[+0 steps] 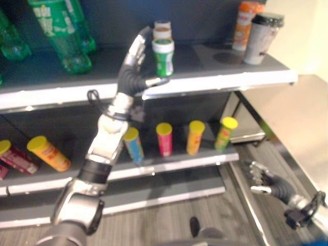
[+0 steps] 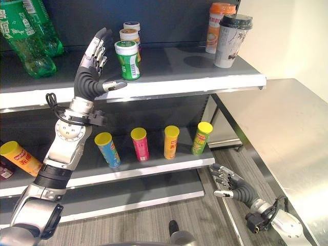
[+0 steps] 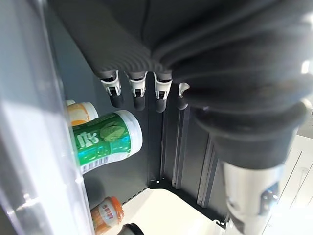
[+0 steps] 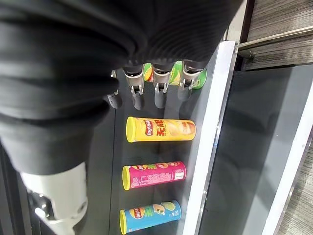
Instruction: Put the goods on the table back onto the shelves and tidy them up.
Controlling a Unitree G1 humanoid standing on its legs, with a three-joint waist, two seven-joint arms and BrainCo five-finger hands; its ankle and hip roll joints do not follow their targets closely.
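Left hand (image 2: 91,72) raised at the top shelf (image 2: 169,82), fingers straight and holding nothing, thumb just beside the green jar (image 2: 127,60) standing upright near the shelf edge; right hand (image 2: 231,187) hangs low beside the steel table (image 2: 292,133), fingers relaxed, empty

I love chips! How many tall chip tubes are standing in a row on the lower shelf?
At least 6, upright in a row: dark red, orange, blue, pink, orange, green, left to right. More may be hidden.
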